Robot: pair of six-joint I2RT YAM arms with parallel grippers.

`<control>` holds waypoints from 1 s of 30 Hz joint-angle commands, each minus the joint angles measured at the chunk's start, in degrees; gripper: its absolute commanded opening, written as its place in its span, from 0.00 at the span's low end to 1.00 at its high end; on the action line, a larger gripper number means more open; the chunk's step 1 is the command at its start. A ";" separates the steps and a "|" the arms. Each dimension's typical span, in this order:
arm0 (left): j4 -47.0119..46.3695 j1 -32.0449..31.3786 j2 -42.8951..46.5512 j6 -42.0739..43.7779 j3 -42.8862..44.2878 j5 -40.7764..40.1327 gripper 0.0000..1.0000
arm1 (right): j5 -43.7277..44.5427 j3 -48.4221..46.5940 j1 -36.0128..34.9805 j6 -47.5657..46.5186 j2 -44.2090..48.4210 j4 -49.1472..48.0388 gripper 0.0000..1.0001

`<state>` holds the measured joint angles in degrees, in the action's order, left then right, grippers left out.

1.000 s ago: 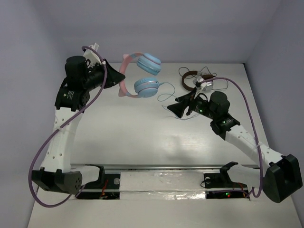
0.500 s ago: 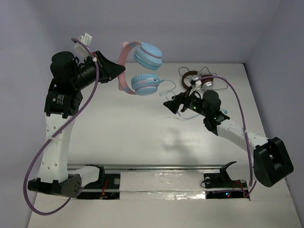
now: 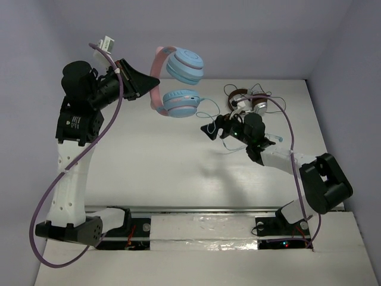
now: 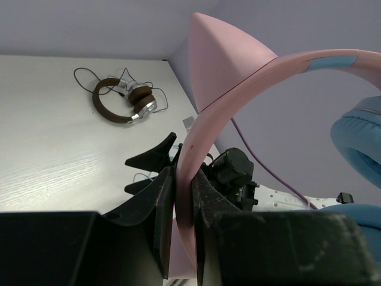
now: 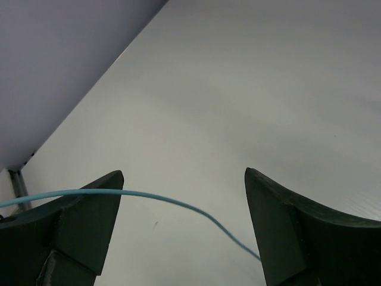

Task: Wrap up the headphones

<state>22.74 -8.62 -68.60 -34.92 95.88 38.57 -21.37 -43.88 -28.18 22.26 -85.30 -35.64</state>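
The headphones [image 3: 181, 67] hang in the air at the back, light blue ear cups one above the other. My left gripper [image 3: 150, 84] is shut on their pink headband [image 4: 238, 83], which runs up between its fingers [image 4: 164, 202] to a cat ear. A thin pale-blue cable [image 3: 208, 113] drops from the lower cup toward the table. My right gripper [image 3: 209, 128] stands open just right of the lower cup, low over the table. In the right wrist view the cable [image 5: 178, 201] crosses the gap between the open jaws of that gripper [image 5: 183, 174], untouched by either.
Smaller brown-and-silver headphones [image 3: 238, 98] with a dark cable lie on the table at the back right, just behind the right arm; the left wrist view shows the brown-and-silver headphones [image 4: 122, 104] too. Walls close the back and both sides.
The left arm has raised the headphones a little higher. The right arm has swung left and farther out toward the hanging cable, its jaws a touch wider.
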 commanded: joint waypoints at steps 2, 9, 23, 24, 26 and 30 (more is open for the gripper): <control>-5.95 -0.17 0.22 -2.79 2.48 1.51 0.00 | 2.91 0.72 -0.47 0.32 0.04 -10.93 0.86; -12.54 -0.17 -0.92 -7.25 -1.90 2.12 0.00 | -0.17 1.42 -3.10 4.01 -2.86 -13.48 0.31; -14.75 2.56 -2.16 -1.67 -13.43 -37.22 0.00 | 37.84 5.12 -12.59 14.04 24.78 31.74 0.00; -13.35 2.56 -2.15 -0.60 -14.04 -42.03 0.00 | 40.15 4.16 -13.12 13.69 26.74 34.73 0.00; -12.55 4.04 -1.37 0.90 -15.01 -43.74 0.00 | 45.24 -0.04 -13.12 12.20 29.74 43.26 0.00; -12.46 4.76 2.23 3.36 -17.65 -43.85 0.00 | 53.52 -7.18 -13.12 9.03 32.30 52.32 0.00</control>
<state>15.88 -4.05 -72.51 -33.58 77.80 -1.72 20.36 -44.86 -40.91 33.85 -54.22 6.39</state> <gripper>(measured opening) 0.112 0.025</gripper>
